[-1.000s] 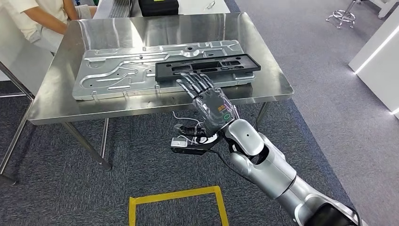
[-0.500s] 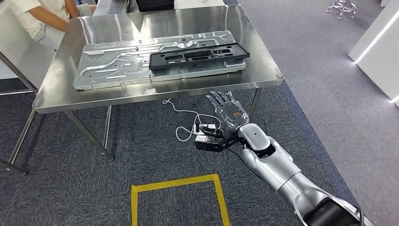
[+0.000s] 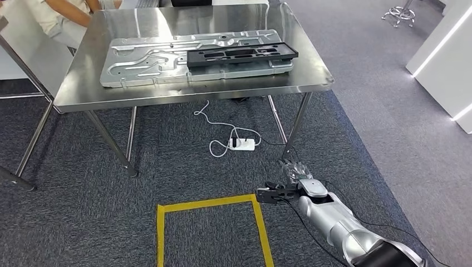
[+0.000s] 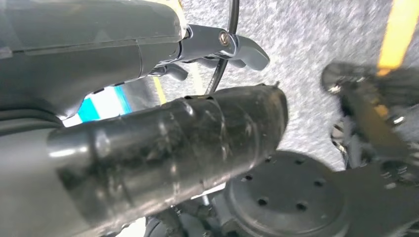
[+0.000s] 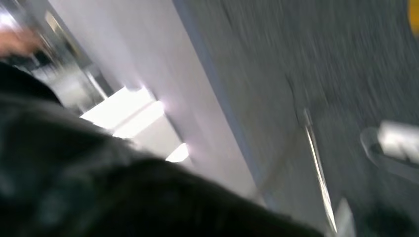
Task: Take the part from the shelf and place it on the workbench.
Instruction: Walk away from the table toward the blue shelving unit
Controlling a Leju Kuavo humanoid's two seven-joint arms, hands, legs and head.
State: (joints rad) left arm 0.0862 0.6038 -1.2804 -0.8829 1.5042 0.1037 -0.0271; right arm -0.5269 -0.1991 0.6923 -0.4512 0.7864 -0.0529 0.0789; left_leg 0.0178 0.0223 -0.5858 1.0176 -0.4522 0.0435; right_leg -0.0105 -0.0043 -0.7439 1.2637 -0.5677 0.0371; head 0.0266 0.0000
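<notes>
The long black part (image 3: 242, 54) lies flat on top of a big silver stamped plate (image 3: 144, 67) on the steel workbench (image 3: 195, 93). My right hand (image 3: 292, 171) hangs low over the carpet, well in front of the bench and below its edge. Its fingers are spread and it holds nothing. The right wrist view is motion-blurred. In the left wrist view my left hand (image 4: 173, 138) hangs above the carpet, thumb and fingers (image 4: 232, 44) apart, with nothing in it.
A person (image 3: 50, 16) sits at the bench's far left corner. Under the bench lie a white power strip (image 3: 243, 144) and its cord. A yellow tape square (image 3: 211, 203) marks the carpet in front. White cabinets (image 3: 445, 61) stand at the right.
My right arm has drawn back from the black part and dropped from bench height to near the floor. The camera view has shifted, and the bench now sits farther off.
</notes>
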